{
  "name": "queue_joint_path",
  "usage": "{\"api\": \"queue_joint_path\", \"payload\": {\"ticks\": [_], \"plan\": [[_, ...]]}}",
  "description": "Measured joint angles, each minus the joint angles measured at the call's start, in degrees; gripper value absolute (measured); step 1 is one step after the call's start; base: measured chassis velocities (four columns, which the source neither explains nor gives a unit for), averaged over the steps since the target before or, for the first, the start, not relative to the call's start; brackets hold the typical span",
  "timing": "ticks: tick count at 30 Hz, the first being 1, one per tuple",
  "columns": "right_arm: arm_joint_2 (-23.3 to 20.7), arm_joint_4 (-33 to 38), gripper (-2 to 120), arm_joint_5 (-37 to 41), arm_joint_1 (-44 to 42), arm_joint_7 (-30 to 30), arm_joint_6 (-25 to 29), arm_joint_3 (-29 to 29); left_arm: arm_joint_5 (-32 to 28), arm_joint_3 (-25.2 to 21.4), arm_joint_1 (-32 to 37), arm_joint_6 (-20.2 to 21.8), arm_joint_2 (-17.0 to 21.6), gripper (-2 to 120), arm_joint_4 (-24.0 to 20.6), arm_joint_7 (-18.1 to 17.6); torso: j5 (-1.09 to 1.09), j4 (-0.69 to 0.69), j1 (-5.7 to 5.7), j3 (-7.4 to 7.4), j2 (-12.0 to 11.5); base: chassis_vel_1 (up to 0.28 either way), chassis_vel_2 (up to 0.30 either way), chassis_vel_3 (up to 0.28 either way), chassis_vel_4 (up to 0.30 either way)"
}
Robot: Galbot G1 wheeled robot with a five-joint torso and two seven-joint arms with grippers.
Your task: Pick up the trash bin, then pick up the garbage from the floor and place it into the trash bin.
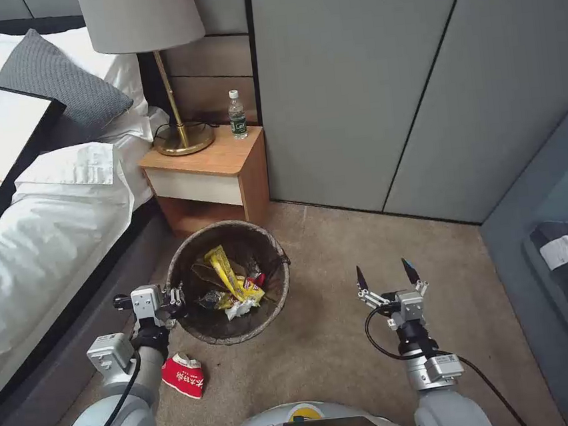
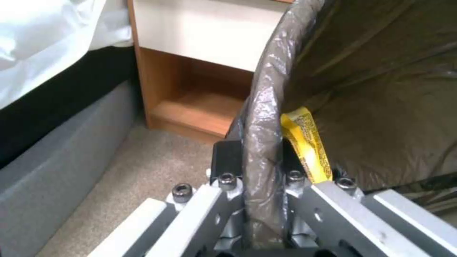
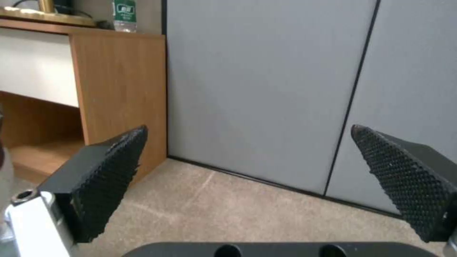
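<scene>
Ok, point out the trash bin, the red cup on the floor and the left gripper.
trash bin [image 1: 282,287]: head view, bag-lined rim.
red cup [image 1: 183,376]: head view, crushed side.
left gripper [image 2: 259,160]: left wrist view, clamped on the rim.

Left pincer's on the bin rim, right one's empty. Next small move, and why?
Probably swing the right pincer across toward the red cup. It is open and holds nothing, while the left pincer is shut on the trash bin rim, and that cup lies on the carpet beside the bin.

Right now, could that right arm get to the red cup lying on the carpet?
Probably, but not easily. The right gripper hangs open over bare carpet, while the red cup lies across by the left arm, whose left gripper clamps the trash bin rim.
</scene>
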Motion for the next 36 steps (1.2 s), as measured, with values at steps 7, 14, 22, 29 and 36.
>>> {"api": "queue_joint_path", "payload": {"ticks": [7,14,22,29,36], "plan": [[0.07,-0.33,100,0.01,0.16,0.21,0.02,-0.21,0.06,0.04,-0.1,-0.05,0.1,0,-0.04,0.01,0.0,0.0,0.0,0.0,0.0,0.0,0.0,0.0,0.0],[-0.07,-0.5,100,-0.01,0.43,0.56,-0.14,-0.36,0.06,0.04,-0.18,-0.06,0.05,0,-0.05,0.01,0.0,0.01,0.0,0.0,0.0,0.005,0.008,0.015,0.013],[0.02,-0.77,100,-0.02,0.6,0.69,-0.29,-0.38,0.0,-0.02,-0.21,-0.06,0.04,0,0.02,0.01,0.0,0.01,0.0,0.0,0.0,0.03,0.036,0.034,0.043],[-0.13,-1.05,100,-0.03,0.66,0.8,-0.34,-0.47,-0.09,-0.14,-0.16,-0.1,0.1,0,0.09,0.0,0.0,0.01,0.0,0.0,-0.01,0.062,0.059,0.059,0.056],[-0.74,-1.44,100,0.0,0.85,1.01,-0.5,-0.57,-0.15,-0.17,-0.09,-0.16,0.08,0,0.21,-0.06,0.0,0.0,0.0,0.0,0.0,0.06,0.048,0.052,0.051]]}}
